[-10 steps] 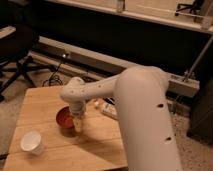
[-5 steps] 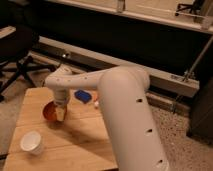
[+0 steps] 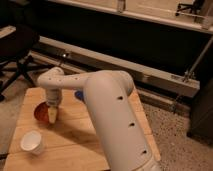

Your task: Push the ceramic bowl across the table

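Jaws: pointed down at the tabletop, tips at the right-hand edge of the ceramic bowl; whether they are spread or closed cannot be told, and nothing appears to be held between them. Contact with the bowl's rim looks likely but cannot be confirmed.

Gripper [image 3: 52,116]: pale, low over the left half of the tabletop, just right of the bowl.

Ceramic bowl [image 3: 41,112]: reddish-brown, glossy, upright, on the left part of the tabletop near its left edge, partly covered on its right side by the gripper.

White cup [image 3: 32,142]: upright, nearer the camera than the bowl, apart from it, at the near left corner.

Blue object [image 3: 79,94]: only a sliver visible behind the arm, on the far side of the tabletop; kind unclear.

Tabletop [image 3: 75,132]: light wooden planks, seams visible.

Arm [image 3: 107,115]: large white links crossing from the near right, hiding much of the right half of the tabletop.

Handling note, step in hand: pushing the bowl leftward. Judged best done with the tips kept low against the bowl's wall, below the rim, so it slides rather than tips; push through its centre, slowly, and stop short of the left edge, which is close. Keep clear of the cup.
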Robot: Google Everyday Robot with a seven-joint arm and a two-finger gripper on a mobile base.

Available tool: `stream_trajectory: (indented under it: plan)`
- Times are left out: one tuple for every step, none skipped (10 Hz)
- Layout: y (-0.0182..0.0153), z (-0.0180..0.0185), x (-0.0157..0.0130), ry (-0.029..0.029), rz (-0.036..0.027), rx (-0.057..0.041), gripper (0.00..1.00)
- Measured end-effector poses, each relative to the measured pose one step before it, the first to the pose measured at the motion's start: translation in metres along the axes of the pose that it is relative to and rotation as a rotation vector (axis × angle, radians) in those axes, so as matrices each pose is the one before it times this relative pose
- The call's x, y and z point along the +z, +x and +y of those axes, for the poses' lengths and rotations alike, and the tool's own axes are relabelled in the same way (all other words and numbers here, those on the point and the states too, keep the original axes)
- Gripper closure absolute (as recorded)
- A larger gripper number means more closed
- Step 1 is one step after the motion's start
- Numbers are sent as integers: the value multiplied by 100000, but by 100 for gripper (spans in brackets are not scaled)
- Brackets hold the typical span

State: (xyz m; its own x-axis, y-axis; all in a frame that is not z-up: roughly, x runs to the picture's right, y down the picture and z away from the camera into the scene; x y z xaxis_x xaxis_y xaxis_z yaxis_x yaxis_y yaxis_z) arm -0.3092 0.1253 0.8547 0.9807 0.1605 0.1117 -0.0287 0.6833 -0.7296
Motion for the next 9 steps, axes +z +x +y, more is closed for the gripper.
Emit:
stream_trajectory:
  plan:
    - [-1171,-525,-545,-222,-2613,135,25]
    - [-810,-294,-445,41,-1885,-68,25]
    - [-858,-203,-412,131,-1852,-351,25]
    - [-880,86,-96,-121,-1131,-1110,25]
    - [-1258,482,303,-123,-93,-3496,25]
    - [-771,477,432,-137,962,-3211,25]
    - [-1067,730,718,-749,1648,-3985,25]
    - [-897,488,423,-803,1072,-2405,25]
    - [-1162,219,158,-427,148,-1804,25]
